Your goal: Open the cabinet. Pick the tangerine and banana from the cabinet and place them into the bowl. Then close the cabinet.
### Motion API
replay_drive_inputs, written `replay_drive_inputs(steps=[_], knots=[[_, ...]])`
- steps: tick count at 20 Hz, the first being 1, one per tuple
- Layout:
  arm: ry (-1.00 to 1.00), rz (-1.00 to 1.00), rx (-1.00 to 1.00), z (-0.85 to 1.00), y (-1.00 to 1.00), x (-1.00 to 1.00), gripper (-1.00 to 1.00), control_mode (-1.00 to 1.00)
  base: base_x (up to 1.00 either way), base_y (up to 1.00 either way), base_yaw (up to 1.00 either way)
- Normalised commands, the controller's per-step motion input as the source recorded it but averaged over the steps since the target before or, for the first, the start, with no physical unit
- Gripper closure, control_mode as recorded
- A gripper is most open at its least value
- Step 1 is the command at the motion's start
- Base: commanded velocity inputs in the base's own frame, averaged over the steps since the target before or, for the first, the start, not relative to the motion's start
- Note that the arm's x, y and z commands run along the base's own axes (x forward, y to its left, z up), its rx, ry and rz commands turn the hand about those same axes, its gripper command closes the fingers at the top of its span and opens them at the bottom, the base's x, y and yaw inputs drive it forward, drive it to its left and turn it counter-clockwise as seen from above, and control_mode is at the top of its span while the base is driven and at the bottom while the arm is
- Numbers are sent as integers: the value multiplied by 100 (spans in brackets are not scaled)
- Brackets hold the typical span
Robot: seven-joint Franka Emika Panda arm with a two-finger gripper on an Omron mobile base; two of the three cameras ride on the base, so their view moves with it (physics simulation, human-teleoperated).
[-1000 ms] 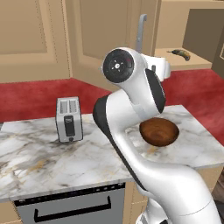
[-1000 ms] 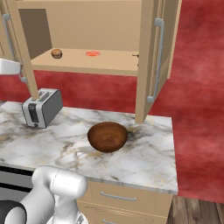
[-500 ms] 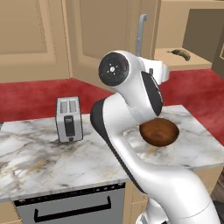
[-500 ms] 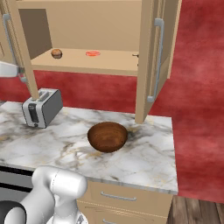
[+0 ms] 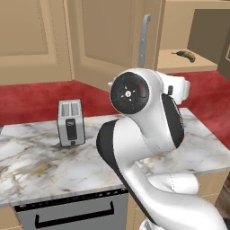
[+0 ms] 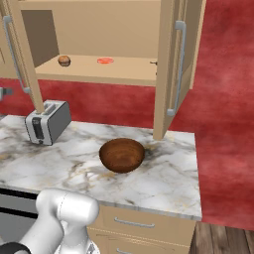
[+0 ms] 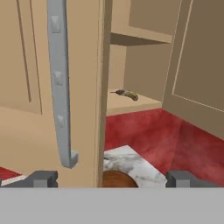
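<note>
A home kitchen: tan panelled wall cabinet standing open above a marble counter with drawers under it, a silver toaster left of the gripper, an oven front below, and red wall behind.

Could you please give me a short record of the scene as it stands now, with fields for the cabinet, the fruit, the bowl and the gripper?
cabinet: both doors open; left door's silver handle close in front of the gripper
tangerine: on the cabinet shelf, mid-shelf
banana: on the same shelf, toward its right end
brown round item: on the shelf, left end
bowl: on the marble counter below the cabinet, empty
toaster: on the counter, left of the bowl
gripper: open, holding nothing
</note>
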Motion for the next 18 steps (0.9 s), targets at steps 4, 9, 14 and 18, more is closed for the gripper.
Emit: replay_drive_inputs(steps=[4,9,14,18], knots=[[0,1,0,0,-33,-26,-100,-100,0,0,0],[0,17,0,0,-58,-5,-100,-100,0,0,0],[0,28,0,0,-62,0,-100,-100,0,0,0],[0,40,0,0,-59,3,-100,-100,0,0,0]])
